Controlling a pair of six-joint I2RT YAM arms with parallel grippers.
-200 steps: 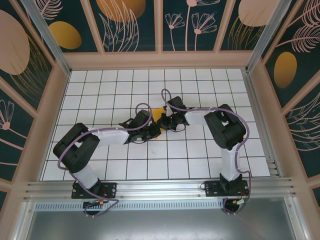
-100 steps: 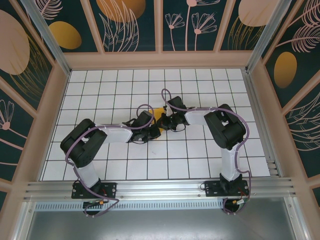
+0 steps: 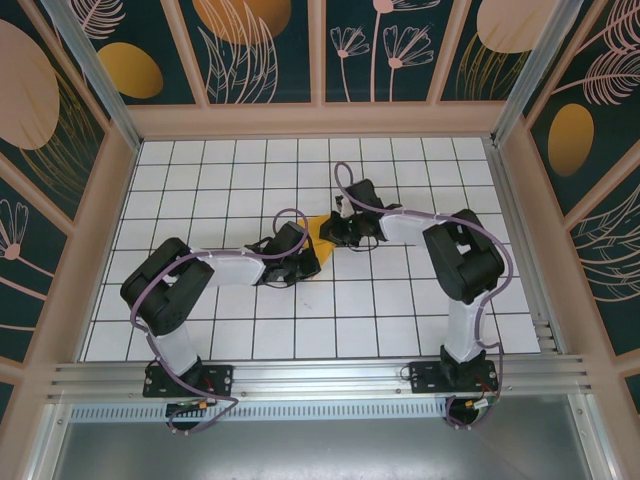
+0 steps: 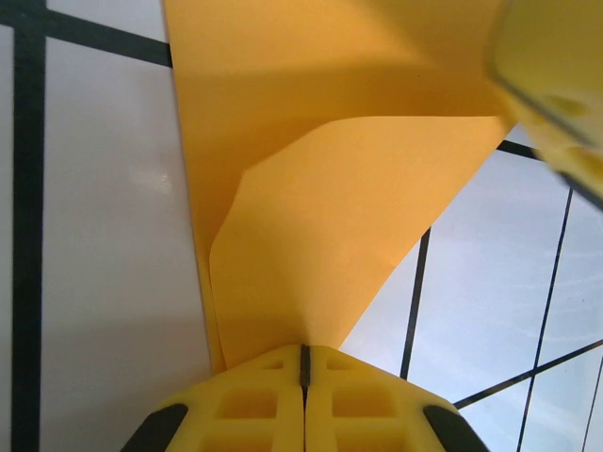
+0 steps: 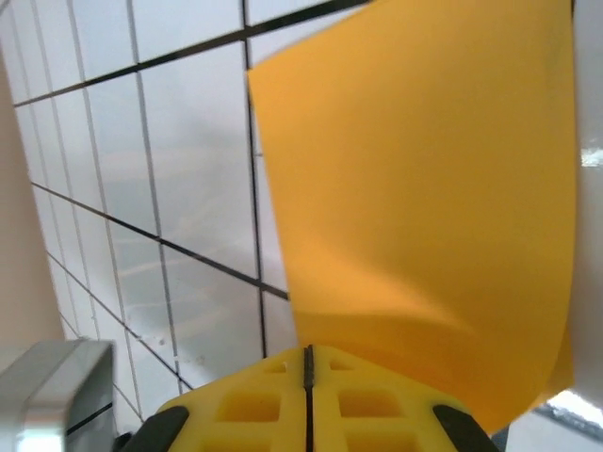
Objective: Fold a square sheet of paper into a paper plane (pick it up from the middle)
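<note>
sheet [image 3: 318, 230]: orange-yellow paper, partly folded. It runs from the left tool [image 3: 307, 257] up and to the right, across to the right tool [image 3: 334, 232].
left tool: closed, pads [image 4: 250, 400] pinching one narrow corner of the sheet [image 4: 320, 198]. The paper fans out wide from that pinch, and a folded-over flap shows there.
right tool: closed on the sheet's right side edge [image 5: 424, 188], pads meeting flat [image 5: 308, 356]. Its yellow finger shows blurred in the top right of the left wrist view [image 4: 551, 85].
desk [image 3: 200, 190]: white grid. Can't tell if any of the sheet rests on it beside the left tool.
handling: very light, thin and floppy, so it sags between grips. It creases for good where pressed and tears if the two tools pull apart hard. It likely slides easily on the smooth desk.
grip points: edges and corners only, a flat pinch along a layer. Keep slack between the left tool and the far grip. Best to regrip near an existing crease, where it's stiffer.
risk: the corner pinch at the left tool is small and could slip out.
</note>
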